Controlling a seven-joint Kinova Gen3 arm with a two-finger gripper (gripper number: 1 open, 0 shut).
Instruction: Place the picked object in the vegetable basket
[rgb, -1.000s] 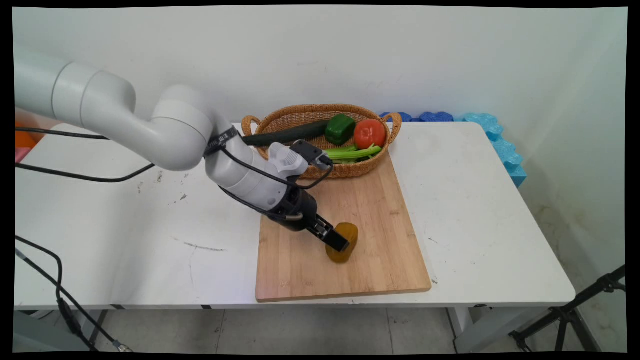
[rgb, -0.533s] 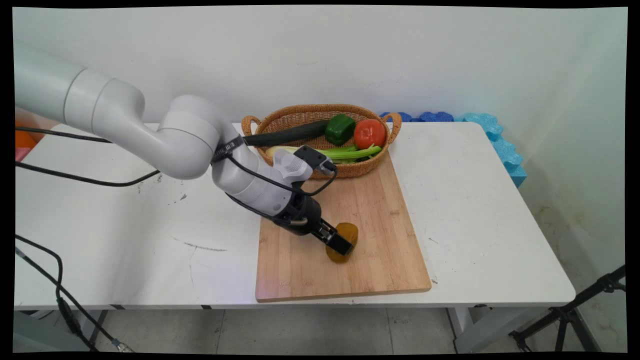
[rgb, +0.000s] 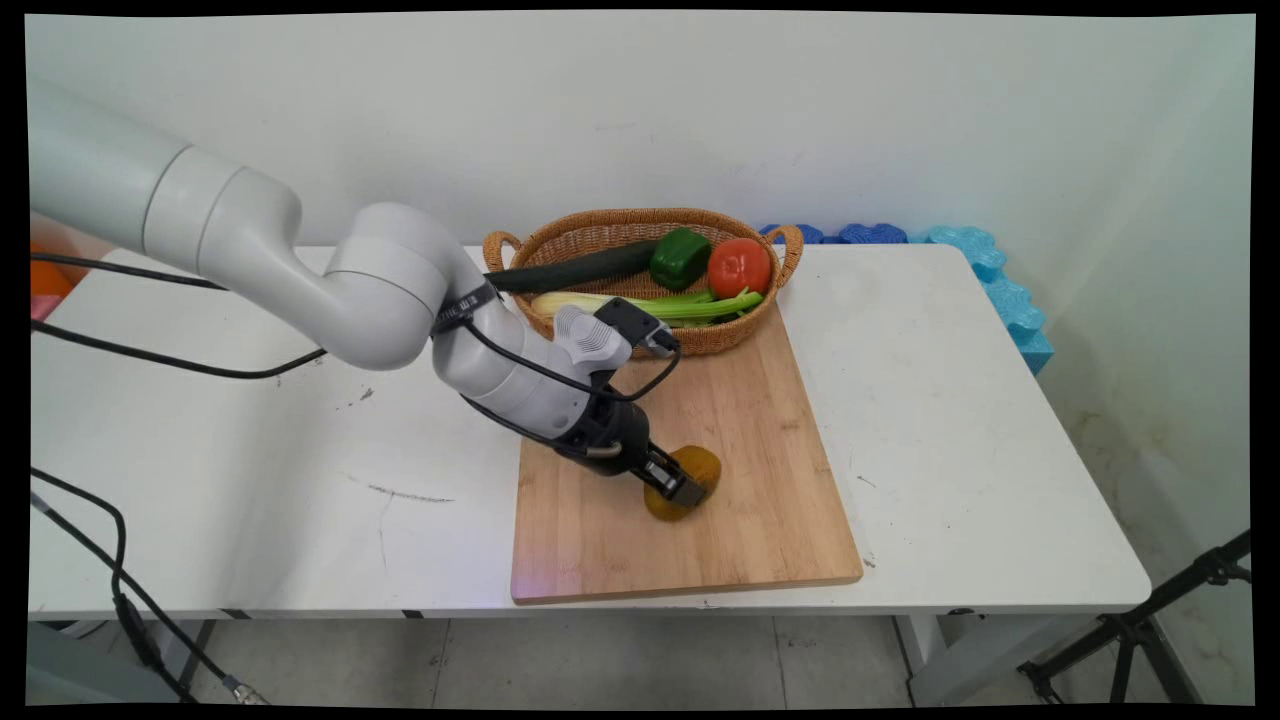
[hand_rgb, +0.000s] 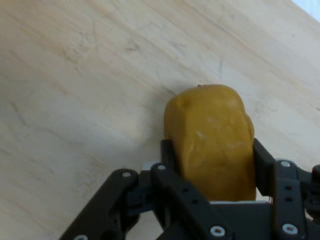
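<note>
potato (hand_rgb: 212, 142): mustard yellow
gripper (hand_rgb: 210, 165): black
board (rgb: 750, 420): pale wood grain
basket (rgb: 600, 228): tan wicker
pepper (rgb: 680, 257): green
tomato (rgb: 740, 267): red
table (rgb: 950, 400): white, w/ dark scuffs

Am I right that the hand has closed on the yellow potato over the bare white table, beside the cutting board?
Not quite. The hand is shut on the yellow potato, but over the wooden cutting board itself, not the bare white table. The main view shows this, and the hand view shows wood grain beneath the potato.
</note>
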